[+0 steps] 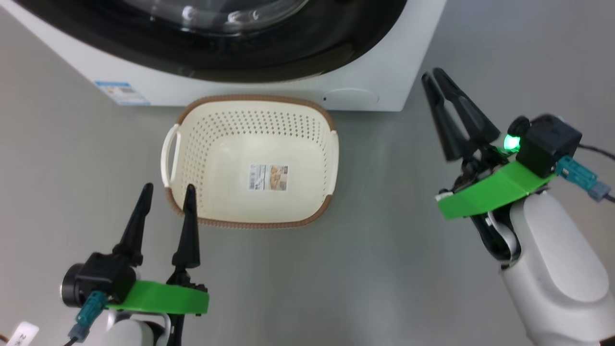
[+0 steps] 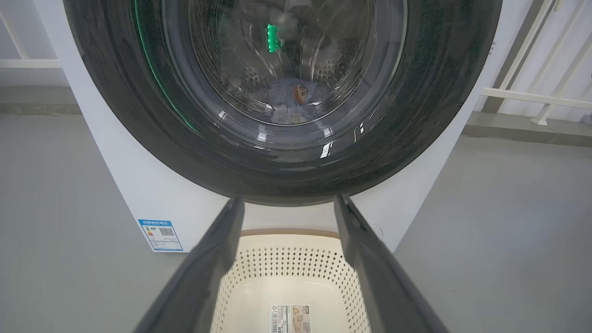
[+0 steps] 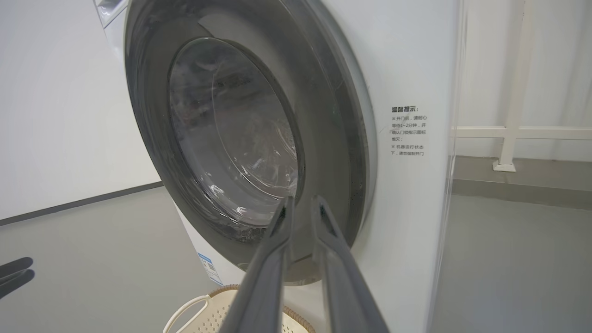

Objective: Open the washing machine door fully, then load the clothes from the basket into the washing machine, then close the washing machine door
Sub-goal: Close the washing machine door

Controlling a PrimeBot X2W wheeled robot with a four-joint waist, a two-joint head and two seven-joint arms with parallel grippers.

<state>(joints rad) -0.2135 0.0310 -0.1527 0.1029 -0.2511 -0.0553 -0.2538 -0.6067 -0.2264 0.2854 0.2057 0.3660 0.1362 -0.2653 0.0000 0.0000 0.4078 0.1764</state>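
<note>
The right gripper (image 1: 432,75) has its two dark fingers pressed together on nothing. It sits at the right of the head view, tips pointing up the frame beside the right-hand corner of the washing machine (image 1: 399,62) but apart from it. The left gripper (image 1: 169,188), at the lower left of that view, has its fingers spread wide and empty, with the tips over the near left corner of the basket (image 1: 259,98).

In the right wrist view the washing machine door (image 3: 333,152) looks flush against the white front, with no gap along its black rim. Whether the latch has caught cannot be told. By my reading the closing step is done or nearly so. To finish it well, I would press the closed right fingertips on the black rim, not the bulging glass. The push should be square to the front and firm enough for the catch, followed by a straight draw back. I cannot tell which side the hinge is on; the push belongs opposite it. The left arm is best kept low and clear, since a careless sweep could knock the basket.

The basket lies on the grey floor in the centre of the head view, just in front of the machine. It holds nothing but the label sticker (image 1: 268,177) on its smooth bottom. The clothes (image 2: 291,97) are in the drum, a light blue heap with an orange spot, seen through the glass in the upper middle of the left wrist view.
</note>
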